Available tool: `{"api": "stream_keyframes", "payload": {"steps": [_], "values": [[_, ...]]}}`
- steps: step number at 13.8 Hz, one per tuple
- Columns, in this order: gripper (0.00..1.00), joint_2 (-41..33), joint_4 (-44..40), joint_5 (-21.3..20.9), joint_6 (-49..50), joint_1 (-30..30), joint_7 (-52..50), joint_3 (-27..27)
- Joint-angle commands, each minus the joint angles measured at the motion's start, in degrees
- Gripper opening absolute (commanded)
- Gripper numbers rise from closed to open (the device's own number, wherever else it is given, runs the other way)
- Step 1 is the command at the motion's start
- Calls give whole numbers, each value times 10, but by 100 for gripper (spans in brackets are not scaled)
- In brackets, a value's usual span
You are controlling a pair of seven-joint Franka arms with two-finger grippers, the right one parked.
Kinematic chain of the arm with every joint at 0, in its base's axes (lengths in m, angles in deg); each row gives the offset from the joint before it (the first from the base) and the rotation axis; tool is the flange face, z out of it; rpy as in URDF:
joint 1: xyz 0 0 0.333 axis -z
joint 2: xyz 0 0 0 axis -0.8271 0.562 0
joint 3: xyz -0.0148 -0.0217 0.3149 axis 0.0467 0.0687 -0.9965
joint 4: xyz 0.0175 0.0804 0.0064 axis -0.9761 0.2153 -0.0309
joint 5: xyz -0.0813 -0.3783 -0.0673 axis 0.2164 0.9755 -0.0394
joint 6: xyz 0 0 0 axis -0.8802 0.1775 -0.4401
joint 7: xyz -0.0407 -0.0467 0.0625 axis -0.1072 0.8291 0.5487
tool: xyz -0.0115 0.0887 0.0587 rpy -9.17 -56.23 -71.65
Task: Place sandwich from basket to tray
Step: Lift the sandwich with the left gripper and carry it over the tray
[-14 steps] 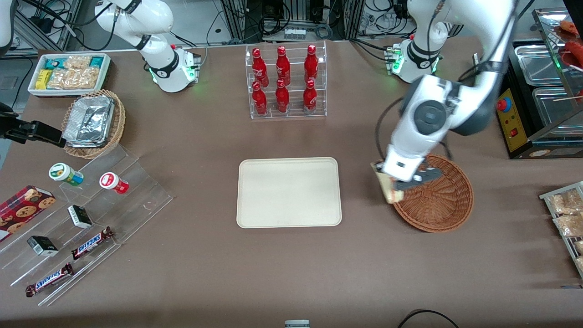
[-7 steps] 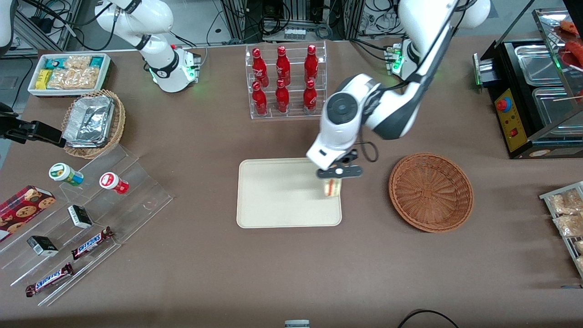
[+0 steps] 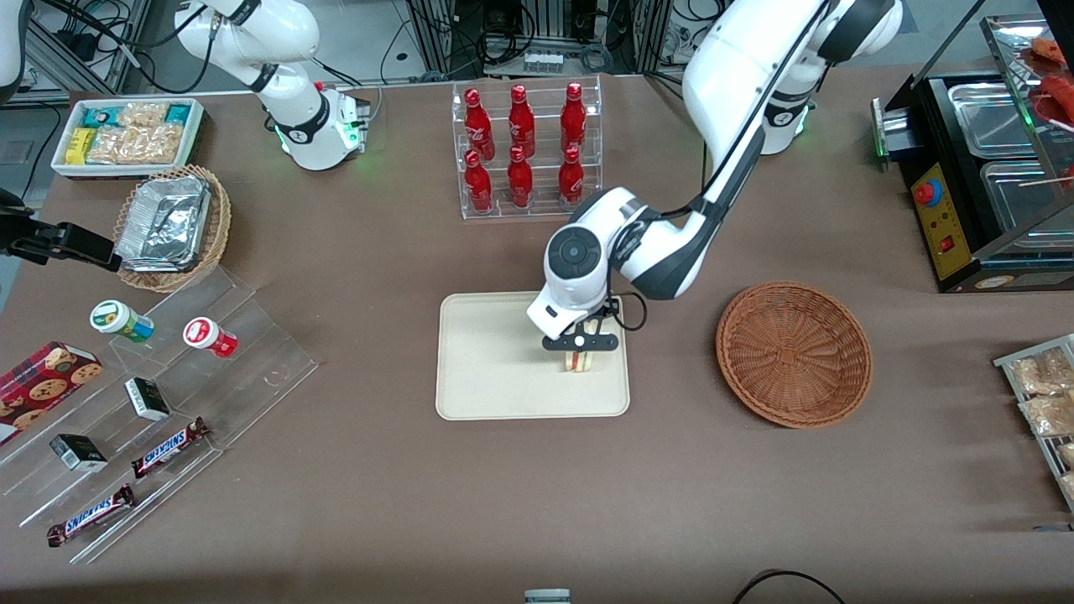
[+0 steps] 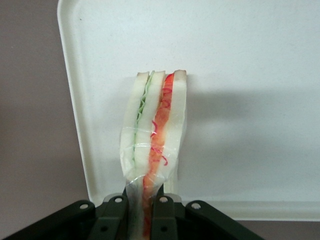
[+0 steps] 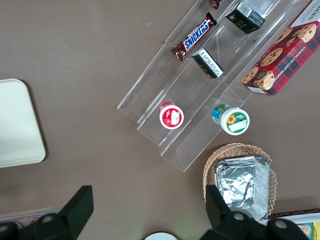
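My left gripper [image 3: 581, 348] is shut on the sandwich [image 3: 580, 361], a pale bread wedge with red and green filling. It holds the sandwich low over the cream tray [image 3: 495, 369], in the part of the tray nearest the basket. In the left wrist view the black fingers [image 4: 116, 212] clamp the wrapped sandwich [image 4: 155, 130] by one end, and its other end is close above or touching the tray [image 4: 250, 75]. The round reddish-brown wicker basket [image 3: 795, 353] stands beside the tray, toward the working arm's end, with nothing in it.
A clear rack of red bottles [image 3: 524, 151] stands farther from the camera than the tray. A clear stepped shelf [image 3: 159, 394] with snack bars and cups, a tan basket with foil trays [image 3: 172, 226] and a white bin of snacks [image 3: 126, 134] lie toward the parked arm's end.
My left gripper has carried the sandwich from the basket's rim across to the tray and has come lower over the tray. The basket stands empty.
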Motion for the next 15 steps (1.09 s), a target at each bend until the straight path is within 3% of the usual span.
{"api": "stream_keyframes", "payload": {"steps": [1, 3, 4, 6, 15], "values": [[0, 25, -34, -20, 6, 19, -3, -7], [0, 43, -53, -22, 6, 27, -14, -9], [17, 46, -59, -21, 6, 27, -20, -9], [98, 45, -59, -23, 7, 27, -20, -10], [100, -26, -60, -20, 49, 0, -19, -23]]}}
